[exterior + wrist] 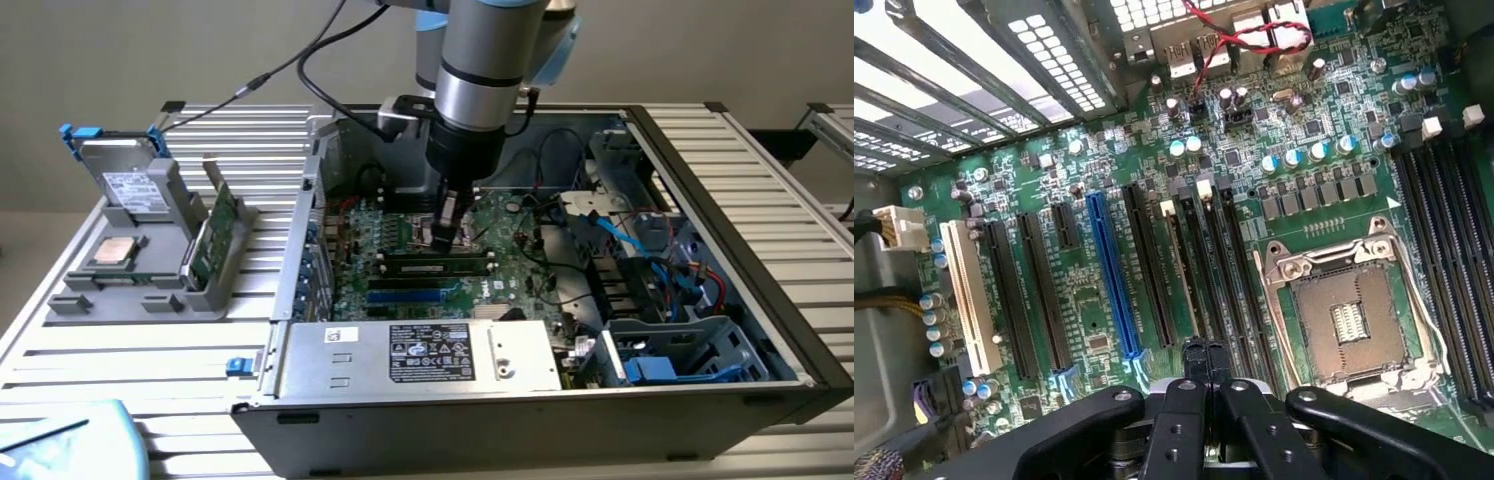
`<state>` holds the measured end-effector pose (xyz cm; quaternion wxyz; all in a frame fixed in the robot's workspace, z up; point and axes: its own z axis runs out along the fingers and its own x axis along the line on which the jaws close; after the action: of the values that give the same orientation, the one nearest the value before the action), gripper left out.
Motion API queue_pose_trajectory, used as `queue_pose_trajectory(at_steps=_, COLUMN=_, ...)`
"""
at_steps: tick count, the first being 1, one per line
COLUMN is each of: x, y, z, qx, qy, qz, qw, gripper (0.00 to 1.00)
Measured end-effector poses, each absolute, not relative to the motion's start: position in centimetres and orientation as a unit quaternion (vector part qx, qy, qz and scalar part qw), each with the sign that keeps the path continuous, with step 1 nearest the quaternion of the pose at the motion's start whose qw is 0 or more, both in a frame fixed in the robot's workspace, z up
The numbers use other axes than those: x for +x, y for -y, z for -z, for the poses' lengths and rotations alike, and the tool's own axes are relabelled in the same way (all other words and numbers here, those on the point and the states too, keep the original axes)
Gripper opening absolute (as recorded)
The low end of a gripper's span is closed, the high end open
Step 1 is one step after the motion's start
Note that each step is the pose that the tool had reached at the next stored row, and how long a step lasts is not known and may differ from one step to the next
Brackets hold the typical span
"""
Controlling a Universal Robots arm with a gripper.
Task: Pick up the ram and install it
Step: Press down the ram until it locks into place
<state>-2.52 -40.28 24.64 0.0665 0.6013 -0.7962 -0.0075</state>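
Note:
The ram (430, 266), a long narrow green stick with black chips, lies along a memory slot on the motherboard (400, 235) inside the open computer case. My gripper (447, 232) hangs just above the ram's middle, pointing down at it. In the wrist view the gripper (1204, 352) is shut, its two black fingertips pressed together with nothing visible between them, over the dark memory slots (1199, 270) beside the empty processor socket (1344, 320). From the wrist view I cannot tell whether the tips touch the ram.
The case walls (747, 200) surround the board, with a power supply (427, 355) at the front and cables and a drive cage (667, 350) on the exterior view's right. A grey holder (147, 285) outside the case carries a wider green card (220, 235), a hard drive (127, 185) and a processor (114, 250).

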Motion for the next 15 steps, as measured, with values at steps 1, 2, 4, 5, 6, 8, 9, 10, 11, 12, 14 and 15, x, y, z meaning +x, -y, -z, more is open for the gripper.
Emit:
queue_pose_trajectory(at_steps=1, x=-2.52, y=40.28, z=-24.63, qx=0.598, qy=0.798, qz=0.005, qw=0.068, gripper=0.11)
queue_pose_trajectory(at_steps=2, x=-2.52, y=40.28, z=-24.64, qx=0.595, qy=0.801, qz=0.003, qw=0.07, gripper=0.11)
queue_pose_trajectory(at_steps=4, x=-2.52, y=40.28, z=-24.65, qx=0.588, qy=0.805, qz=-0.001, qw=0.072, gripper=0.11)
queue_pose_trajectory(at_steps=5, x=-2.52, y=40.28, z=-24.65, qx=0.585, qy=0.808, qz=-0.002, qw=0.073, gripper=0.11)
queue_pose_trajectory(at_steps=6, x=-2.52, y=40.28, z=-24.66, qx=0.581, qy=0.81, qz=-0.004, qw=0.074, gripper=0.11)
queue_pose_trajectory(at_steps=8, x=-2.53, y=40.29, z=-24.69, qx=0.574, qy=0.815, qz=-0.006, qw=0.075, gripper=0.11)
queue_pose_trajectory(at_steps=9, x=-2.53, y=40.28, z=-24.7, qx=0.571, qy=0.818, qz=-0.007, qw=0.075, gripper=0.11)
queue_pose_trajectory(at_steps=10, x=-2.52, y=40.28, z=-24.7, qx=0.567, qy=0.82, qz=-0.007, qw=0.075, gripper=0.11)
queue_pose_trajectory(at_steps=11, x=-2.52, y=40.28, z=-24.71, qx=0.564, qy=0.823, qz=-0.008, qw=0.075, gripper=0.11)
queue_pose_trajectory(at_steps=12, x=-2.52, y=40.28, z=-24.72, qx=0.56, qy=0.825, qz=-0.009, qw=0.075, gripper=0.11)
queue_pose_trajectory(at_steps=14, x=-2.52, y=40.28, z=-24.74, qx=0.552, qy=0.83, qz=-0.011, qw=0.075, gripper=0.11)
queue_pose_trajectory(at_steps=15, x=-2.53, y=40.28, z=-24.74, qx=0.549, qy=0.833, qz=-0.011, qw=0.075, gripper=0.11)
